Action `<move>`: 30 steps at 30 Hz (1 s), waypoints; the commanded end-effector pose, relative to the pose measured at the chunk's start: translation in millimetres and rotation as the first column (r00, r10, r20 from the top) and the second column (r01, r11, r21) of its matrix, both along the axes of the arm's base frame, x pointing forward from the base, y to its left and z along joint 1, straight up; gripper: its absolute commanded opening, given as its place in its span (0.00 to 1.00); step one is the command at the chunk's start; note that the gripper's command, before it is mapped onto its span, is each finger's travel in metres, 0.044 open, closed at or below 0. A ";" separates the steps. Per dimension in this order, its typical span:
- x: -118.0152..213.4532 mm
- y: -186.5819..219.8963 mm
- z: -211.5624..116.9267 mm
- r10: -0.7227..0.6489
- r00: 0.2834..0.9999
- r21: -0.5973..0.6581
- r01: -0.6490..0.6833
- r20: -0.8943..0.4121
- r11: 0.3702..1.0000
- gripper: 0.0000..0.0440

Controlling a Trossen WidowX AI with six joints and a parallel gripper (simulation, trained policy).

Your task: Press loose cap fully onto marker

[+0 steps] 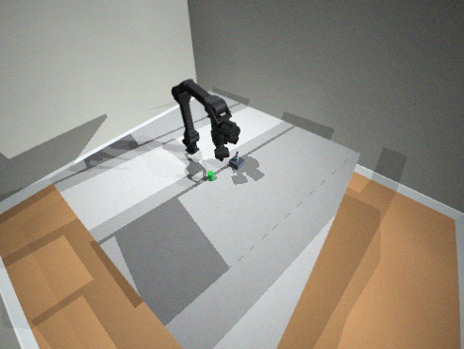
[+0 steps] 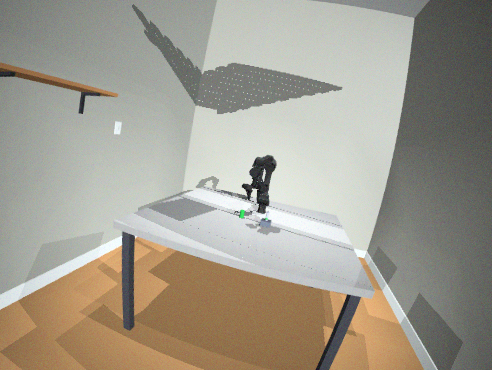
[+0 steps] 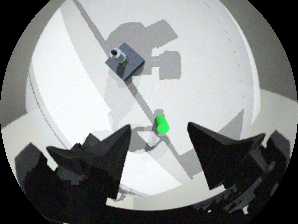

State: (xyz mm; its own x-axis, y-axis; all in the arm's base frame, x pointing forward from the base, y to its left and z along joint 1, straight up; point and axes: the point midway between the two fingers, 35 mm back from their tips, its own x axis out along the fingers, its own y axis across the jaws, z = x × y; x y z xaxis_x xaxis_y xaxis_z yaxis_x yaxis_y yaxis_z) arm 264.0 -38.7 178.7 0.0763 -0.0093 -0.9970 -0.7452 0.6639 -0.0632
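Note:
The green cap [image 1: 210, 175] [image 2: 242, 214] [image 3: 162, 124] stands upright on the table, apart from the holder. The marker [image 1: 237, 156] [image 3: 119, 55] stands upright, uncapped, in the dark blue-grey holder block [image 1: 235, 166] [image 2: 265, 223] [image 3: 126, 73]; its tip is dark and its body whitish with some green low down. My gripper [image 3: 160, 127] is open and empty, above the table. In the wrist view the cap shows between the two fingertips, but below them, on the table. The holder lies farther up and left in that view. The fingers are too small to make out in the top and exterior views.
The light grey table [image 1: 283, 189] [image 2: 300, 255] carries strong shadow bands. The arm's base [image 1: 190, 142] stands near the cap and holder. A wooden shelf [image 2: 60, 82] hangs on the left wall, away from the table.

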 end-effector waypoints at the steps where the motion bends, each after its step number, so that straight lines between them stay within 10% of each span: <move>1: 0.5 -6.6 -5.0 -0.012 1.000 0.008 0.012 -0.024 1.000 0.74; 30: -13.5 -51.8 -60.9 -0.061 0.973 0.076 0.079 -0.221 0.994 0.70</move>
